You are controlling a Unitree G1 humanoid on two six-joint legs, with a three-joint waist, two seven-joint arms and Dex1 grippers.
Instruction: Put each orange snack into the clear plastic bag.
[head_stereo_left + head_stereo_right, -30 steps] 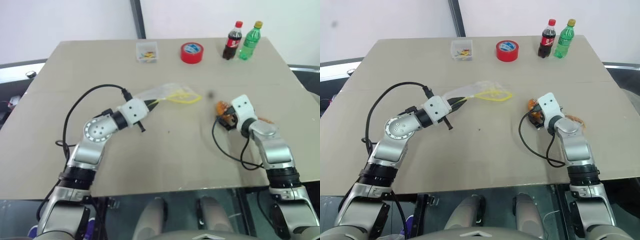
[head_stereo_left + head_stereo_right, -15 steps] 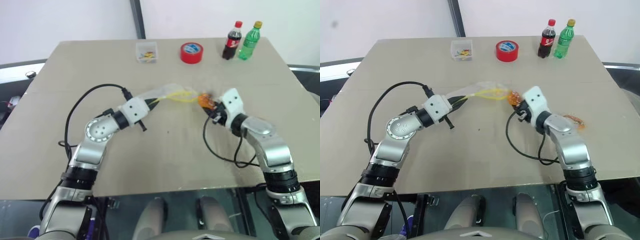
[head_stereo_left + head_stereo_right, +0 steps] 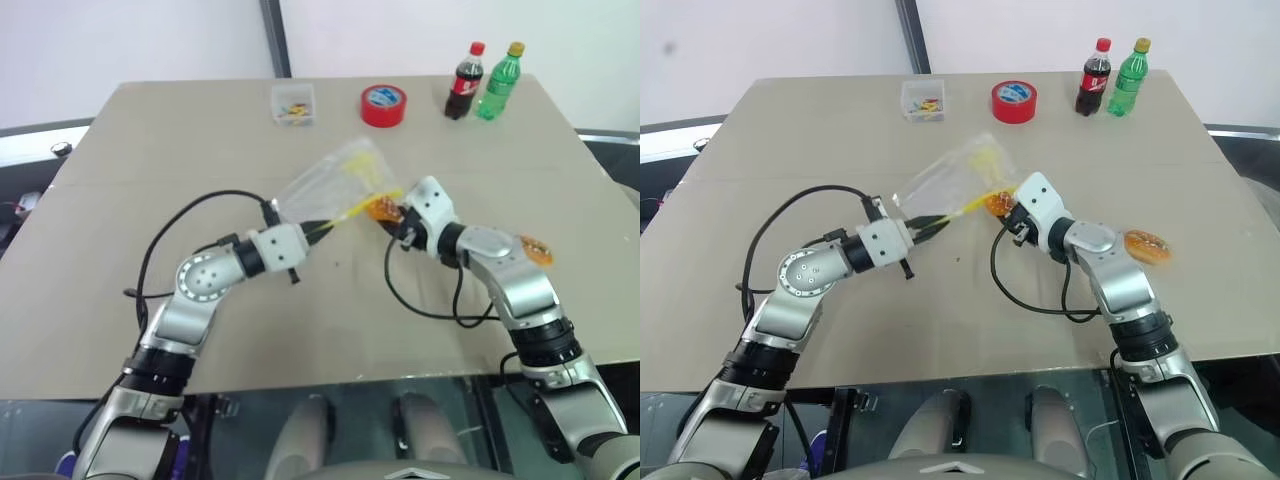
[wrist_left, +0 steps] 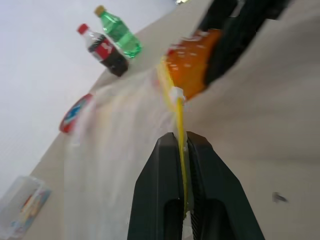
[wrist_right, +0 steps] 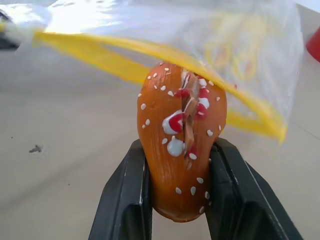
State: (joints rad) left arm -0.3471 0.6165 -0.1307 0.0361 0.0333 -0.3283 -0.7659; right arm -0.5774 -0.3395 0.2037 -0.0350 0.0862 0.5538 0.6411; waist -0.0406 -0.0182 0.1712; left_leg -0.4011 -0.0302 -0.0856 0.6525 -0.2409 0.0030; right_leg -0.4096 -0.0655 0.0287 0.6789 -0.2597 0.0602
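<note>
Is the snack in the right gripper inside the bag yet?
Not yet. The snack, clamped in the right gripper, sits at the bag's yellow seal strip, in front of the mouth.

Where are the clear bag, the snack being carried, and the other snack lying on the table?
clear plastic bag (image 3: 960, 166), right eye view, middle of its transparent body.
held orange snack (image 5: 183, 140), right wrist view, speckled front.
second orange snack (image 3: 1146, 244), right eye view, its top.

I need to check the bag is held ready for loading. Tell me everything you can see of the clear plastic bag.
The clear plastic bag is thin, transparent film with a yellow seal strip along its mouth. The left gripper pinches that strip, holding the bag lifted and slanting up above the table. The right gripper holds an orange snack at the bag's mouth, against the strip.
</note>
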